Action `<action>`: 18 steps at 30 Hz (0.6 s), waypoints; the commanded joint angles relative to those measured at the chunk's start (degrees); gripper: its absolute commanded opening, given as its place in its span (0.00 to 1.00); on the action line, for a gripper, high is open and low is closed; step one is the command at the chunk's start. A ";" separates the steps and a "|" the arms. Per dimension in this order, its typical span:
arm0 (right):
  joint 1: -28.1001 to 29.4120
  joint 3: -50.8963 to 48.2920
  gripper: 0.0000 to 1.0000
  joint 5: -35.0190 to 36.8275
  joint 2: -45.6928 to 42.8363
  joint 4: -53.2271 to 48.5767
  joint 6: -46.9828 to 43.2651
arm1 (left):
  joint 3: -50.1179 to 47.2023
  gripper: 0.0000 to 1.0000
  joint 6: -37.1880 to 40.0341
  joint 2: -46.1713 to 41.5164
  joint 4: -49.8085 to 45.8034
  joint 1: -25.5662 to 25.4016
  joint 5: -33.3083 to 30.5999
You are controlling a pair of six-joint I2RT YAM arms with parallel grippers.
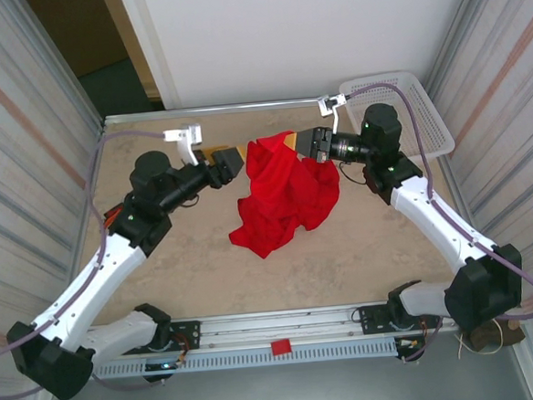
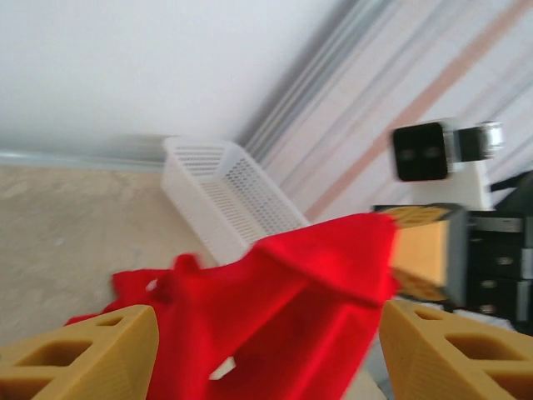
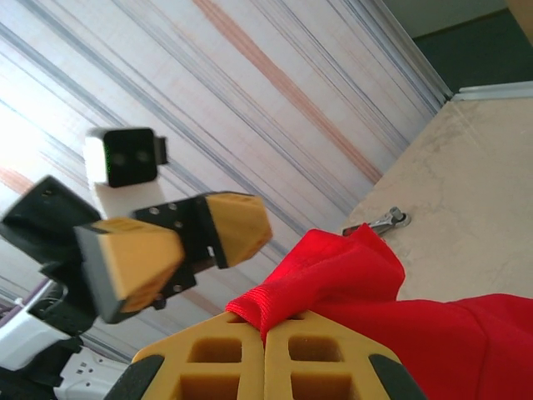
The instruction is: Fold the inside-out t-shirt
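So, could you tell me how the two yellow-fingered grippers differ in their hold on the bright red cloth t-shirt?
The left yellow-fingered gripper is open, jaws wide either side of the bright red cloth t-shirt; the right gripper is shut, pinching its edge. The left grips nothing; the right holds the cloth up. Both face each other above the table.

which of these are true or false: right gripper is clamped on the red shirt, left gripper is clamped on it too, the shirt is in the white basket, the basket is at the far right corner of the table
1. The right gripper is shut on the t-shirt. True.
2. The left gripper is clamped on it too. False: its jaws stand wide apart, with cloth between them but not pinched.
3. The t-shirt is in the white basket. False: it is bunched mid-table, one edge lifted by the right gripper.
4. The basket sits at the table's far right corner. True.
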 commanded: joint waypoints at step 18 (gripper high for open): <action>-0.53 0.38 0.00 1.45 0.16 -1.67 -0.89 | 0.81 0.72 -23.03 5.12 5.82 -9.53 -11.48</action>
